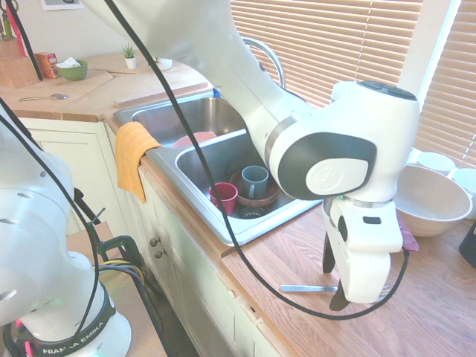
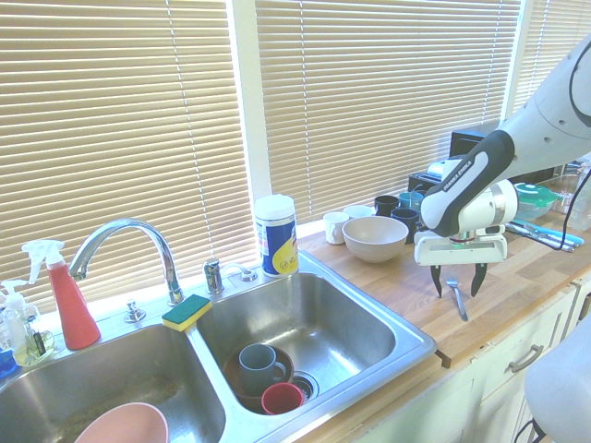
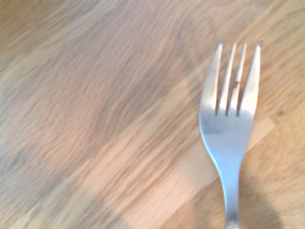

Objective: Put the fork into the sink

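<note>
Fingers of the hand (image 2: 459,281) are seen spread wide in both exterior views, with the fork (image 2: 457,297) lying between them on the worktop (image 1: 416,312), ungripped. Four tines and a small dark speck on one of them are shown only in the wrist view; in the first exterior view the tine end is partly hidden by the hand. Near the hand, a large pale bowl (image 2: 376,238) is placed, with dark mugs behind it made out in the second exterior view. Farther off, the double-basin sink (image 1: 201,167) is set into the worktop, a blue mug (image 1: 254,181) and a red cup (image 1: 224,197) being held in the basin nearer the hand. An orange cloth (image 1: 134,156) is shown over the edge only in the first exterior view; a sponge (image 2: 186,312) and a red spray bottle (image 2: 72,305) are revealed only by the second.
</note>
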You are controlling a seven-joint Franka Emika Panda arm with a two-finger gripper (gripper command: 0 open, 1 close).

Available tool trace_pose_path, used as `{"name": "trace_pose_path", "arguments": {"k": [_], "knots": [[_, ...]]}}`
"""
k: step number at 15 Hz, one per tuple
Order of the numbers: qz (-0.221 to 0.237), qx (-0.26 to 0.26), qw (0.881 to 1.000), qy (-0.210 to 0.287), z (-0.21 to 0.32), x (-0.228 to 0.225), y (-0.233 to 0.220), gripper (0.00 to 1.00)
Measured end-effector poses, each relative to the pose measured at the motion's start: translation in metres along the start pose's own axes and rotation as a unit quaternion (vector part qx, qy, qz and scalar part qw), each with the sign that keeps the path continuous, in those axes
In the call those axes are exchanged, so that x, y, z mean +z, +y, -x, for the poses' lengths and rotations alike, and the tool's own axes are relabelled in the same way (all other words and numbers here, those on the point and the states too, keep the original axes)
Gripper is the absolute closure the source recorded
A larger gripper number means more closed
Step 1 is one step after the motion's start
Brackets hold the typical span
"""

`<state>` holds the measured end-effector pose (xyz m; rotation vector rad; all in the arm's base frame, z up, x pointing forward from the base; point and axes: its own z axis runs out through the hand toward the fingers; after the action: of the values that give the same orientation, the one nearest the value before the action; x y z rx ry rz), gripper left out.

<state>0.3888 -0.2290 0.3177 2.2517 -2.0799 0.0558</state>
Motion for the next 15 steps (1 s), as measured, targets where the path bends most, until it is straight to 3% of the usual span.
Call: {"name": "trace_pose_path", "arguments": {"k": [15], "knots": [[-0.015,0.006,1.0,-0.004,-0.011,0.004,0.01,1.0]]}}
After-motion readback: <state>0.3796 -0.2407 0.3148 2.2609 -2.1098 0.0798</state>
